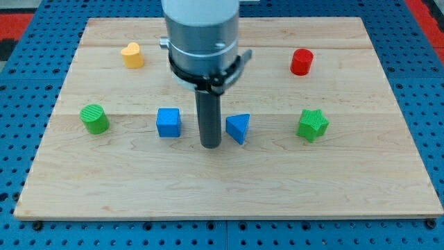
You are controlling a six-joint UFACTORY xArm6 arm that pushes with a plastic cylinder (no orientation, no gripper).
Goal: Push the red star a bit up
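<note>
Pale wooden board [229, 187], my tip [210, 146] down between blue plastic cube [168, 123] and blue triangular block [238, 128], just beside the triangle, no pincer fitted, plain rod only, no red star visible, 1 red cylinder [302, 62] up-right of tip, green star [313, 125] right, green cylinder [94, 119] left, yellow heart-like block [132, 55] up-left.

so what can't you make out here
Camera view:
Red star: none shows; my arm body covers the board's top middle and could hide it.
Red block, view's top right: looks round, too small to be sure.
My tip, between blue cube and blue triangle: contact unclear.
</note>
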